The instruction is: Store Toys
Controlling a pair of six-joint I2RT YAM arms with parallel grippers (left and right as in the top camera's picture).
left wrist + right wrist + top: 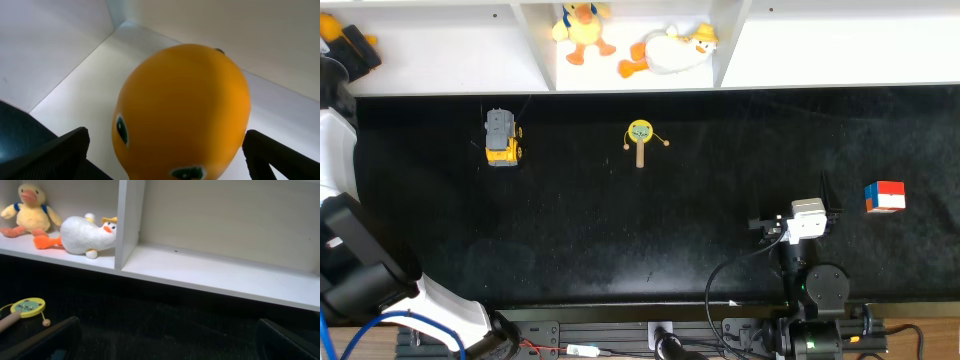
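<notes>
Orange toy: in the shelf's left compartment, between the left gripper's fingers.
Left gripper: spread wide, gap showing beside the toy.
Right gripper: spread wide, holding nothing, over the mat, about midway between its front and back edges, right side.

A black tabletop is spreading across the whole work area, its dark covering showing a faintly scuffed, matte grain and a few pale specks. Seen low from the right side, the same black surface is running straight back until it meets the white furniture behind it. Along the near edge a black metal rail is lying lengthwise. A thin black cable is looping up over the covering near that rail, and blue cables are curling at the near left corner. A strip of wood is showing at the near right corner.
</notes>
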